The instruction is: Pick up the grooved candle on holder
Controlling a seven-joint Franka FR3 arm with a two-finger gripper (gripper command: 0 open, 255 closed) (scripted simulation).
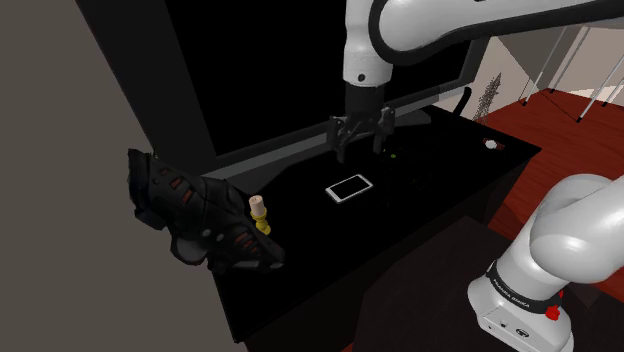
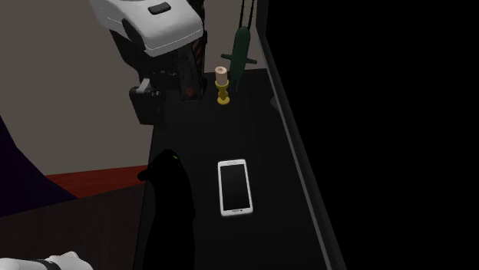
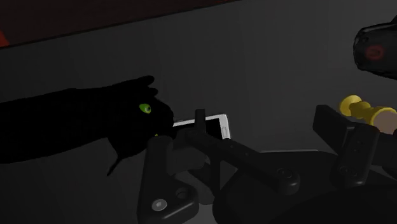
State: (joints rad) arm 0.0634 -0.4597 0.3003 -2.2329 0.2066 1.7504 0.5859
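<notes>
Above the desk (image 1: 440, 190), toward its rear edge, the gripper (image 1: 360, 146) hangs with its fingers spread wide, holding nothing and touching nothing. A white phone (image 1: 349, 187) lies flat on the desk just in front of it. Well apart, near the desk's end at the shoulder view's left, the beige candle (image 1: 260, 206) stands upright on its yellow holder (image 1: 264, 228), long axis vertical, top pointing up, just beside a black red-marked object (image 1: 195, 215).
</notes>
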